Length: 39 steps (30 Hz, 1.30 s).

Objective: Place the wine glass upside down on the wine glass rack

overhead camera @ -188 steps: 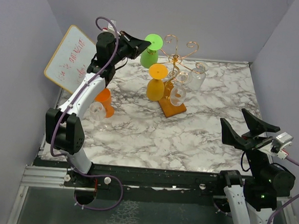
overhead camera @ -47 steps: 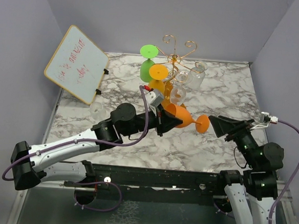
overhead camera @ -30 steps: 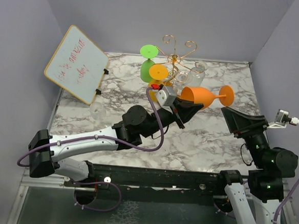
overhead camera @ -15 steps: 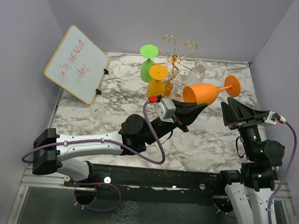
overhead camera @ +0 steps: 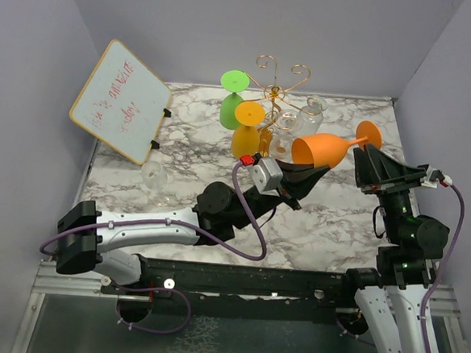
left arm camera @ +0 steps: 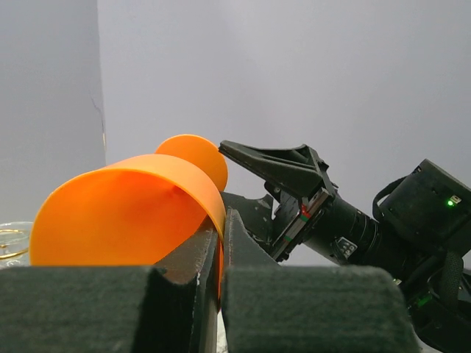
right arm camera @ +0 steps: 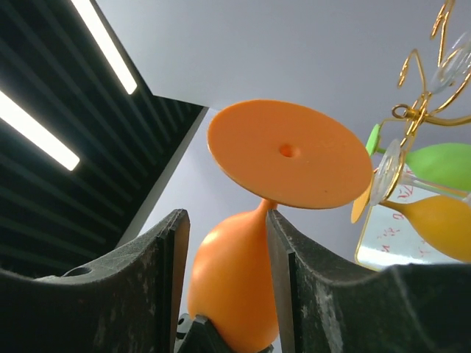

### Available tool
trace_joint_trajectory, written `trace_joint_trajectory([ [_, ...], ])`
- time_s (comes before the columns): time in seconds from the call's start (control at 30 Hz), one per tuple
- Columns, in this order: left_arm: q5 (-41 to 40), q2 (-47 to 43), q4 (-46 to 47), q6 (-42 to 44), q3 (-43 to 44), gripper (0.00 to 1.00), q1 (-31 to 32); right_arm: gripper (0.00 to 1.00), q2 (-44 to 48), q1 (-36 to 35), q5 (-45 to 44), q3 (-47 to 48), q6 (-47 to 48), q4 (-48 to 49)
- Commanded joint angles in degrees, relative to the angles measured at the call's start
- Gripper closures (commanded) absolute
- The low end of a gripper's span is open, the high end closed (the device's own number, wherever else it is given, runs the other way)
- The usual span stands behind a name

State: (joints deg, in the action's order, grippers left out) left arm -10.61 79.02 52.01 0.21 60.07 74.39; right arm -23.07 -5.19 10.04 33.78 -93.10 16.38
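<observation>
Left tool point(overhead camera: 307, 173) pinches the orange plastic wine glass point(overhead camera: 326, 149) by its rim; right tool point(right arm camera: 224, 228), at three o'clock, is closing on its stem.

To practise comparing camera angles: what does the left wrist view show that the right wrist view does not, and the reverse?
Only the left wrist view shows the left gripper shut on the rim of the orange wine glass. Only the right wrist view shows the stem just beyond the open fingertips of the right gripper, plus the wine glass rack, a green glass, a yellow glass and the whiteboard. Both show the orange glass's bowl and foot, and the right gripper at its foot end.
</observation>
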Motion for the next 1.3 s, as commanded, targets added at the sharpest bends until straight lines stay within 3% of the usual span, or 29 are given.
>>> trace_joint_trajectory([
  [0.0,1.6,1.4,2.5,-1.7,-0.3,1.00,0.8,0.52,-1.5,-0.1,0.4,1.3,-1.5,3.8],
  [0.33,0.6,2.3,2.6,-1.4,0.2,1.00,1.1,0.57,-2.5,-0.2,1.3,0.6,-0.9,4.8],
  [0.63,-5.7,2.4,4.8,-0.5,-0.1,1.00,1.3,0.30,2.1,-0.1,-4.0,3.4,3.2,-8.4],
  [0.8,-3.7,2.8,5.5,-0.5,0.1,1.00,1.3,0.28,1.2,-0.1,-3.4,2.7,1.5,-9.3],
  [1.17,0.8,3.5,5.6,-1.3,0.0,1.00,1.3,0.48,-2.7,-0.1,0.5,0.6,-1.2,1.3],
  [1.27,1.5,3.5,5.4,-1.5,-0.4,1.00,1.3,0.58,-2.5,-0.1,0.1,0.1,-1.1,2.2],
])
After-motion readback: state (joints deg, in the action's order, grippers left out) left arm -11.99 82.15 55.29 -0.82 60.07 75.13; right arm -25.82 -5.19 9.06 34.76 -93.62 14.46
